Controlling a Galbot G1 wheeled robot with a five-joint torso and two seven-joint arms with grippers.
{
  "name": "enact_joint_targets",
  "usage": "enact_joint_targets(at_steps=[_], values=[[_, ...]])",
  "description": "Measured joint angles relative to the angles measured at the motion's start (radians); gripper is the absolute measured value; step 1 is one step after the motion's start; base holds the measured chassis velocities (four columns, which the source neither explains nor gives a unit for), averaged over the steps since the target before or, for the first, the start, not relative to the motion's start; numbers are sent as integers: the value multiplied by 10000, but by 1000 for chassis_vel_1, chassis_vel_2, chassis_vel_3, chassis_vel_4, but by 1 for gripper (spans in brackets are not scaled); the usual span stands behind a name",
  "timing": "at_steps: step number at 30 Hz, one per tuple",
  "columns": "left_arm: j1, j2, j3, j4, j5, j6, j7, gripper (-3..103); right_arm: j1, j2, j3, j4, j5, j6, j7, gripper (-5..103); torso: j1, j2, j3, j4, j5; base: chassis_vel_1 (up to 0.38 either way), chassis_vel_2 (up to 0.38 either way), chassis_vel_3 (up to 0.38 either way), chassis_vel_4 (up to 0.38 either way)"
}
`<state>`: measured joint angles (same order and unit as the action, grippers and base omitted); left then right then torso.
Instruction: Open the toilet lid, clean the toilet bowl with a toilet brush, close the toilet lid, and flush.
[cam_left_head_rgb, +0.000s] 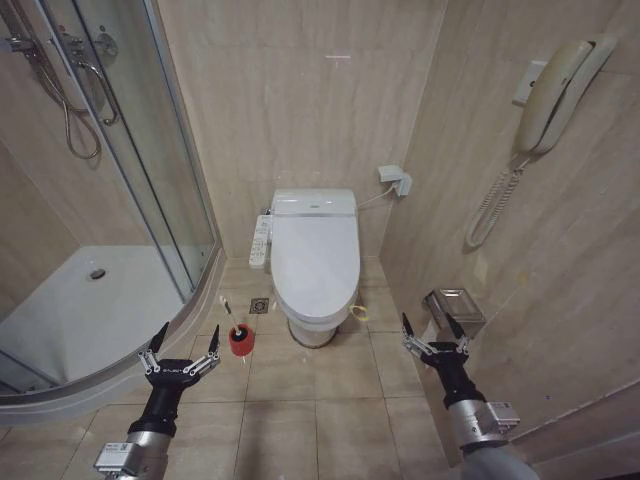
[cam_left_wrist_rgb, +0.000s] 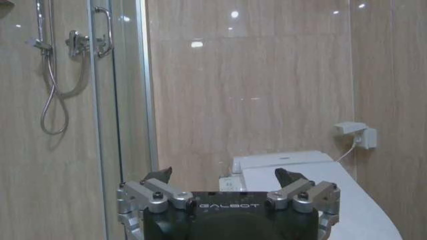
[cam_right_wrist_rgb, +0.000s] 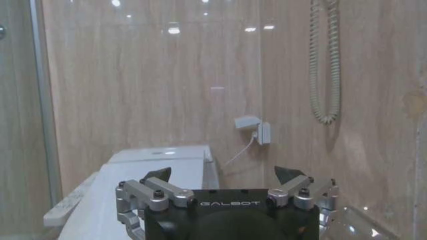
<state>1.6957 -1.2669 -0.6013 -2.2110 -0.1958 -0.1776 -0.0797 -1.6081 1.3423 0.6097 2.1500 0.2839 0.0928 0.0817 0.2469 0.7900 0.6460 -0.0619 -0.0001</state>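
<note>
The toilet lid (cam_left_head_rgb: 315, 260) lies shut over the toilet bowl (cam_left_head_rgb: 314, 332), a white floor toilet against the back wall. The lid also shows in the left wrist view (cam_left_wrist_rgb: 347, 197) and in the right wrist view (cam_right_wrist_rgb: 133, 195). The toilet brush (cam_left_head_rgb: 232, 322), a thin white handle, stands in a red round holder (cam_left_head_rgb: 241, 341) on the floor left of the bowl. My left gripper (cam_left_head_rgb: 184, 340) hangs open low at the left, just short of the holder. My right gripper (cam_left_head_rgb: 432, 327) hangs open low at the right, beside the bowl.
A glass shower cabin (cam_left_head_rgb: 130, 170) with a white curved tray (cam_left_head_rgb: 90, 310) fills the left. A control panel (cam_left_head_rgb: 259, 242) sits on the toilet's left side. A wall phone (cam_left_head_rgb: 550, 95) and a metal paper holder (cam_left_head_rgb: 455, 305) are on the right wall. Tiled floor lies before the toilet.
</note>
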Motion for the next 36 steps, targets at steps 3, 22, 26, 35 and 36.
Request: enact_joint_targets(at_steps=[3, 22, 26, 35, 36], values=[[0, 0, 0, 0, 0, 0, 0, 100, -66, -35, 30, 83, 42, -23, -13, 100, 0, 0, 0, -1, 0, 0, 0, 0, 0], [0, 0, 0, 0, 0, 1, 0, 100, 50, -6, 68, -262, 76, 5, -197, 100, 0, 0, 0, 0, 0, 0, 0, 0, 0], [0, 0, 0, 0, 0, 0, 0, 100, 78, -114, -80, -784, 74, 81, -353, 100, 0, 0, 0, -2, 0, 0, 0, 0, 0], [0, 0, 0, 0, 0, 0, 0, 100, 548, -135, -354, -1299, 67, 303, -348, 100, 0, 0, 0, 1, 1, 0, 0, 0, 0], [0, 0, 0, 0, 0, 0, 0, 100, 582, -149, -355, -1308, 68, 421, -314, 100, 0, 0, 0, 1, 1, 0, 0, 0, 0]])
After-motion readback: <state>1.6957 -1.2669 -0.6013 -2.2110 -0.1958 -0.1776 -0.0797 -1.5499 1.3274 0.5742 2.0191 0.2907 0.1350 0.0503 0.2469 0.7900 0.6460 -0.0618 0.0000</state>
